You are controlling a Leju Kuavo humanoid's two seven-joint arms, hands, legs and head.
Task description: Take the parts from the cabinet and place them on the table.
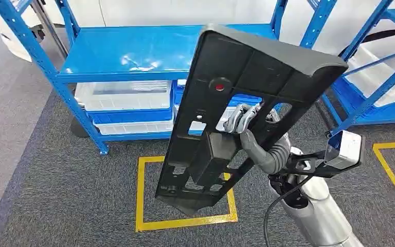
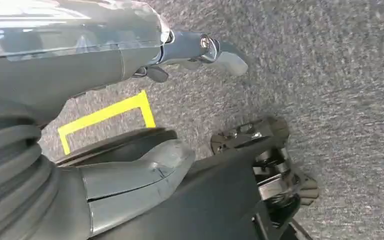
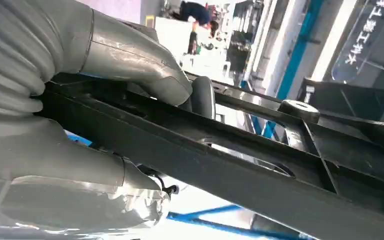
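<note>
Head view, right hand: the right hand (image 1: 247, 126) grips a long black plastic panel (image 1: 236, 103), with fingers passing through an opening near the middle of the panel
Head view, panel: it is held up in the air and tilted, the wide curved end up and toward the right, the narrow end down over the floor; a small red dot (image 1: 219, 87) sits on its upper part
Head view, cabinet: a blue metal shelf rack (image 1: 133, 51) stands behind the panel, and the panel is apart from it; the lower level holds clear and blue plastic bins (image 1: 126, 105)
Head view, floor: grey carpet (image 1: 56, 195) with a yellow tape square (image 1: 185, 222) under the low end of the panel
Left wrist view, left hand: the left hand (image 2: 130, 165) hangs over the grey carpet (image 2: 330, 75) and holds nothing; the fingers (image 2: 220, 52) are spread apart from the thick thumb (image 2: 145, 170)
Left wrist view, floor: a yellow tape corner (image 2: 105, 115) lies on the carpet
Right wrist view, right hand: the thumb (image 3: 145, 70) presses on one face of the black panel (image 3: 240, 165) and the other fingers (image 3: 80, 200) close on the opposite face, so the grip is firm
Right wrist view, background: a blue rack beam (image 3: 215, 225) behind the panel, blurred
</note>
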